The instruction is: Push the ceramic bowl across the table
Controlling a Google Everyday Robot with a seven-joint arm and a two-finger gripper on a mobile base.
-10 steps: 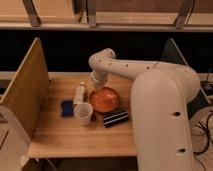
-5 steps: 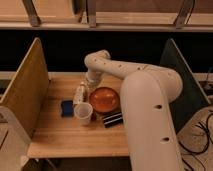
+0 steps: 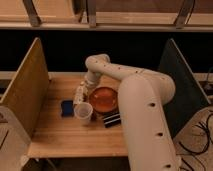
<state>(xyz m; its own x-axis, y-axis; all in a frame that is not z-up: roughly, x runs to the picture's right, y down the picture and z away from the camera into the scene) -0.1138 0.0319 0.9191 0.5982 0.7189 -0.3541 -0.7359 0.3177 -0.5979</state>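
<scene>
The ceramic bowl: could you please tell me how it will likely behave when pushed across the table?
Shallow and wide, the ceramic bowl should probably slide rather than tip. Its glossy glaze may let the gripper, beside its rim, slip off. Being rigid, it would likely keep its shape as it moves.

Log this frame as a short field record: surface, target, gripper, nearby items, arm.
surface: wooden table
target: orange-red ceramic bowl, near the table's middle
gripper: gripper low at the bowl's far-left rim; contact cannot be told
nearby: white cup just front-left of the bowl; blue item left of the cup; dark striped item in front of the bowl
arm: arm covers the table's right part
</scene>
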